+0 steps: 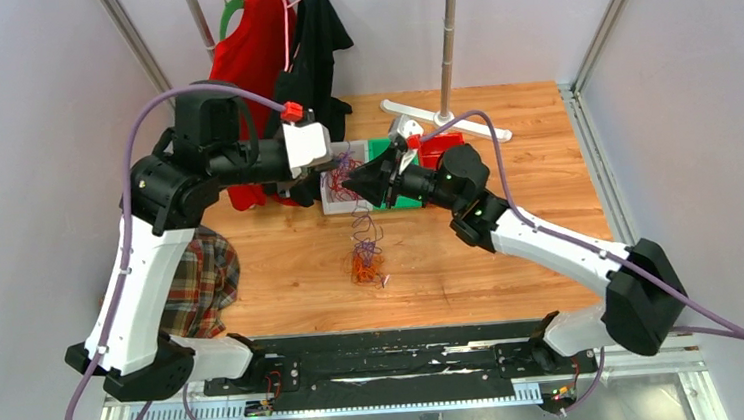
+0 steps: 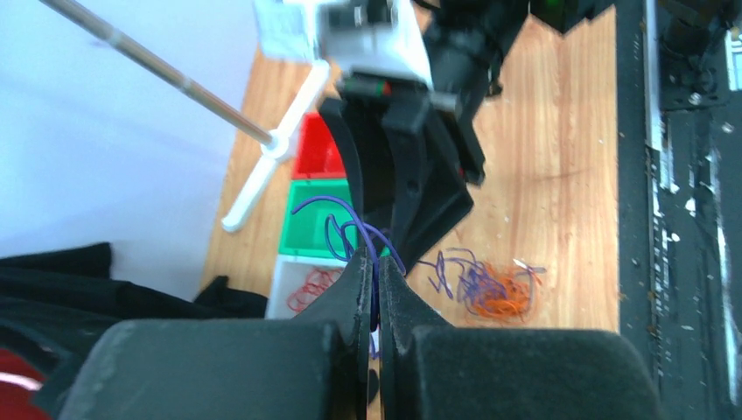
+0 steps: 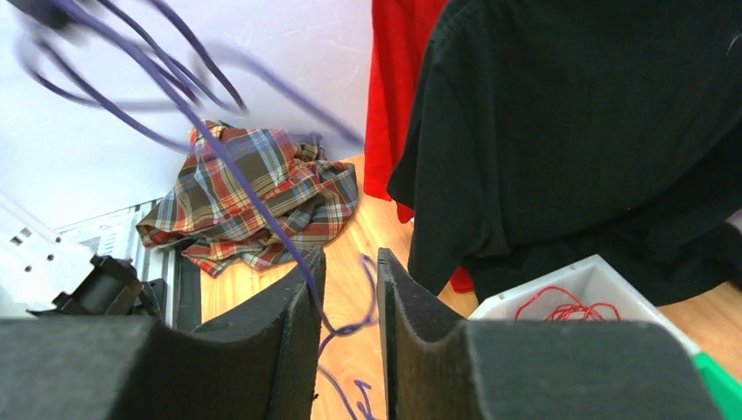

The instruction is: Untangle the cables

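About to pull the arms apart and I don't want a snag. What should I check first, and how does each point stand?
1. The left gripper clamped on the purple cable: ok.
2. The right gripper gripping that cable: not ok, jaws apart, it runs loose between them.
3. Cable free of the orange tangle: cannot tell.
4. The red cables inside the white bin: ok.

Left tool [image 2: 378, 262] pinched shut, right tool [image 3: 350, 267] ajar.
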Controlling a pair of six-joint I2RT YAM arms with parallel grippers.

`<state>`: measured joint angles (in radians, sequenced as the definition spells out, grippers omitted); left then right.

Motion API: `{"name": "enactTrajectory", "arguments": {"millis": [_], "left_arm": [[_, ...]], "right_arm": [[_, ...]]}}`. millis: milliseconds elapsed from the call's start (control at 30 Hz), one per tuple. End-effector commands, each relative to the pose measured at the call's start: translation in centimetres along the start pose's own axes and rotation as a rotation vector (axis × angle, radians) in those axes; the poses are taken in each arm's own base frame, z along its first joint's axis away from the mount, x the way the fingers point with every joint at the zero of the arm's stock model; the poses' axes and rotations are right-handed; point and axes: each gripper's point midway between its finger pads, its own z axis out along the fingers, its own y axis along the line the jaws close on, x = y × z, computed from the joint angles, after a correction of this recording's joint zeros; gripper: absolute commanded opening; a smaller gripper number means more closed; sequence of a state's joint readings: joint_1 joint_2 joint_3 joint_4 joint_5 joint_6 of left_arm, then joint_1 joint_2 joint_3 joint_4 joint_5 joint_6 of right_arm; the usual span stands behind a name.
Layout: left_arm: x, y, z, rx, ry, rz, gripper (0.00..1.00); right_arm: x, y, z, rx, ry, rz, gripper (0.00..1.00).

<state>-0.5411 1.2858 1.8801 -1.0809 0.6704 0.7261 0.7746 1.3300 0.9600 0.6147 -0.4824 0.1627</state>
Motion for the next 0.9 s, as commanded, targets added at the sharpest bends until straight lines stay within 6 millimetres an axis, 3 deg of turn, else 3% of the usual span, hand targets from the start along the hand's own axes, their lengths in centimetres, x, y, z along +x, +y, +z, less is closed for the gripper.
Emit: {"name": "enactTrajectory", "arguments": {"millis": [0, 267, 433, 733, 867], "left_arm": [[-4.0, 1.5, -1.5, -0.057, -0.08, 0.094, 0.0], [-10.1, 5.8, -4.3, -0.263, -0.218, 0.201, 0.0], [-13.3, 8.0, -6.1, -0.392, -0.309, 0.237, 0.0], [-15.6, 9.5, -7.2, -0.467, -0.383, 0.256, 0.0], [-16.0, 10.2, -7.6, -0.506, -0.395, 0.252, 0.0]], "right_arm": [[-0.7, -0.4, 1.7, 0.008, -0.053, 0.025, 0.24], [3.4, -0.6, 1.1, 0.028, -0.071, 0.126, 0.22], [5.3, -0.3, 0.5, 0.023, -0.063, 0.176, 0.31], [7.1, -0.5, 0.0, 0.047, -0.024, 0.209, 0.29], [6.9, -1.0, -0.2, 0.078, -0.025, 0.201, 0.17]]}}
